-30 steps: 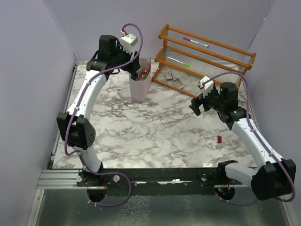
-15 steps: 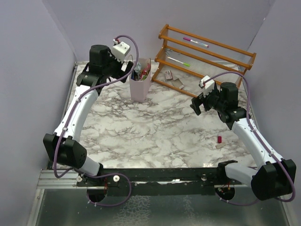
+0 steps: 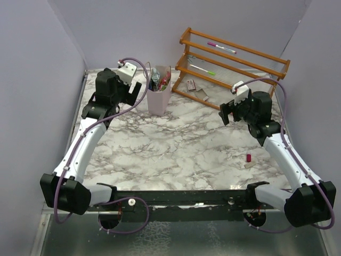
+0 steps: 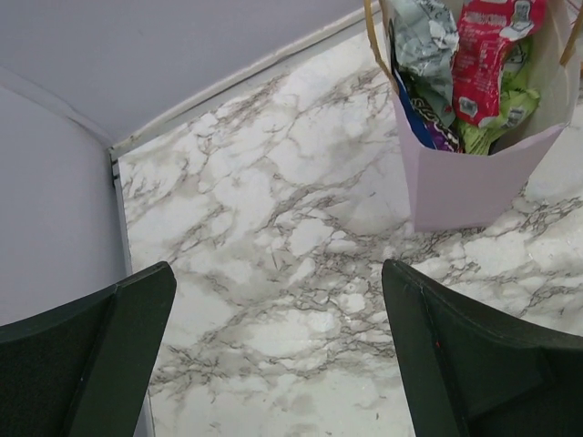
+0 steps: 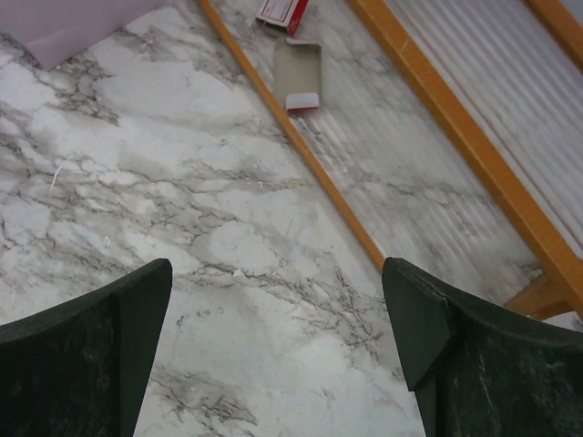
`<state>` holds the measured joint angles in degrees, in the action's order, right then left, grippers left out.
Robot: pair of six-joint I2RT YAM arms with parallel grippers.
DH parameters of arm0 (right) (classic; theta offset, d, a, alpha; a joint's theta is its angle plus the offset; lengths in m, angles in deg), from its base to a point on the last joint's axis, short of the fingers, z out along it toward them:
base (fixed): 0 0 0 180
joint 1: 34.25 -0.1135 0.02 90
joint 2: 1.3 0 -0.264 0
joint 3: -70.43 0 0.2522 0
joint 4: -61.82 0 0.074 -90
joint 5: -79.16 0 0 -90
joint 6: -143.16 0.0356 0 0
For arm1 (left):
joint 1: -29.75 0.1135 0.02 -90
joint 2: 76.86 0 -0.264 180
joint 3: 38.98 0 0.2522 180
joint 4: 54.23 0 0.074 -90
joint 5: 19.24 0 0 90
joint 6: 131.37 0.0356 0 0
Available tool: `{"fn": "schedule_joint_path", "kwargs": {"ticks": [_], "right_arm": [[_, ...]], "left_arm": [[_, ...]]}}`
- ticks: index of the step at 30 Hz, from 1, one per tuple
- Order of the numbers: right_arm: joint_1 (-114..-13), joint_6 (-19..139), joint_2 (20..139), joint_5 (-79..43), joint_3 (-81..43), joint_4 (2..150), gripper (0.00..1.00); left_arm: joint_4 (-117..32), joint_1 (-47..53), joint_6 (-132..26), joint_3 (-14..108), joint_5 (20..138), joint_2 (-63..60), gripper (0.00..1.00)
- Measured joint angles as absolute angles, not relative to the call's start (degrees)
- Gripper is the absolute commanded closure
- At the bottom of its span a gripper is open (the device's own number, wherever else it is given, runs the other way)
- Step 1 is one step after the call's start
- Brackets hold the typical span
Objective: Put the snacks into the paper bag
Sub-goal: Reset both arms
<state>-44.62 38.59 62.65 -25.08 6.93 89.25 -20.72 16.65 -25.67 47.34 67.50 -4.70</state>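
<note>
The pale pink paper bag (image 3: 159, 98) stands upright at the back of the table, with several snacks (image 3: 160, 80) sticking out of its top. In the left wrist view the paper bag (image 4: 474, 177) is at the upper right, holding red, green, silver and blue wrappers (image 4: 469, 73). My left gripper (image 3: 134, 92) is open and empty just left of the bag; it is also open over bare marble in its own view (image 4: 278, 355). My right gripper (image 3: 226, 111) is open and empty near the rack, and open in its own view too (image 5: 278, 355). Two packets lie under the rack: a brown one (image 5: 299, 73) and a red-and-white one (image 5: 284, 11).
An orange wooden slatted rack (image 3: 234, 66) stands at the back right, with a pink and a green marker on its shelves. Its bottom rail (image 5: 310, 155) runs just ahead of my right gripper. A tiny red stub (image 3: 248, 157) lies at the right. Walls close in on the left, the back and the right.
My left gripper has drawn back from above the bag's mouth, moving left and down beside the bag. My right gripper has shifted slightly up and towards the rack.
</note>
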Motion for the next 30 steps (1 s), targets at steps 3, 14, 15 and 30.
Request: {"fn": "schedule_joint_path", "kwargs": {"ticks": [3, 14, 15, 30], "right_arm": [[-44.6, 39.5, 62.9, -22.7, 5.0, 89.6, 0.01], [-44.6, 38.8, 67.8, -19.4, -8.8, 95.4, 0.01], [-44.6, 38.8, 67.7, -19.4, -9.2, 95.4, 0.01], [-44.6, 40.9, 53.0, -16.2, 3.3, 83.0, 0.01]], "left_arm": [[-21.7, 17.3, -26.9, 44.6, 67.3, -4.8, 0.01], [-25.9, 23.9, -30.8, 38.0, 71.1, -5.7, 0.01], [-26.5, 24.2, -31.0, 38.0, 71.8, -5.9, 0.01], [-38.0, 24.6, -39.4, 32.4, 77.8, -11.3, 0.01]]}}
